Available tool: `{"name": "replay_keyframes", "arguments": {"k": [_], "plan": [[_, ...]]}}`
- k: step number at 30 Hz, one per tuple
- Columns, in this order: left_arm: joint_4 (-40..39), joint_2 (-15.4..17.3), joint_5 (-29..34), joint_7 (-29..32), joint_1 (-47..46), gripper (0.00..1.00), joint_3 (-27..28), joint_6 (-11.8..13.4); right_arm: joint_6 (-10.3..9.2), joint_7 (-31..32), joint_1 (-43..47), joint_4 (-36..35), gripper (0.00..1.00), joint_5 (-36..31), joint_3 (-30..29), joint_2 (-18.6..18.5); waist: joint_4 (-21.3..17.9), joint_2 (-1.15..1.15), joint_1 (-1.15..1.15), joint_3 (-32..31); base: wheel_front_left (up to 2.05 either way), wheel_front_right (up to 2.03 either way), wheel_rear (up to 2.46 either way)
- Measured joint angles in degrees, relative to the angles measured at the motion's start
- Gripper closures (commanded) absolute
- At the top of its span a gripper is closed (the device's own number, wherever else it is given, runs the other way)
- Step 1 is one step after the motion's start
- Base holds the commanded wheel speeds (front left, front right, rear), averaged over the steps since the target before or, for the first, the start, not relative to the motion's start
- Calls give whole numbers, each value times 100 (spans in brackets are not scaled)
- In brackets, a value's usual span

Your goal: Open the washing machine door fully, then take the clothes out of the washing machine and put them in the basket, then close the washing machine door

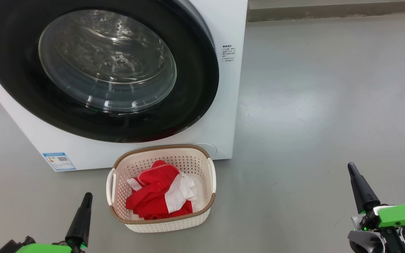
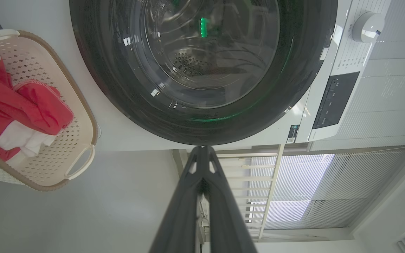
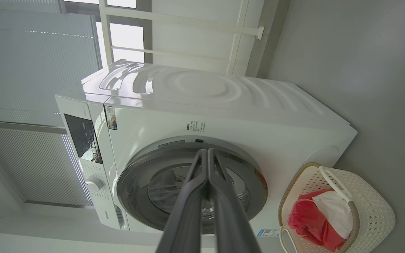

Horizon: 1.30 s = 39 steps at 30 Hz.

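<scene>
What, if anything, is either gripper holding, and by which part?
Nothing is held. The left gripper and right gripper are shut and empty; the red fabric clothes lie in the cream-white perforated plastic basket.

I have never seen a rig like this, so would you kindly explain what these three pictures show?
This is a two-armed robot seen through three cameras. The head camera looks down at a white washing machine, its round black-rimmed door shut, and a cream basket on the grey floor holding red and white clothes. The other two cameras sit on the wrists: one looks along the left claw, one along the right claw. Both claws are shut and hold nothing.
</scene>
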Motion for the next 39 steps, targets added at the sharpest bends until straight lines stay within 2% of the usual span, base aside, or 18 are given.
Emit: {"name": "replay_keyframes", "arguments": {"k": [39], "plan": [[0, 0, 0, 0, 0, 100, 0, 0, 0, 42, 0, 1, 100, -2, -18, 14, 0, 0, 0, 0, 0, 0, 0]]}}
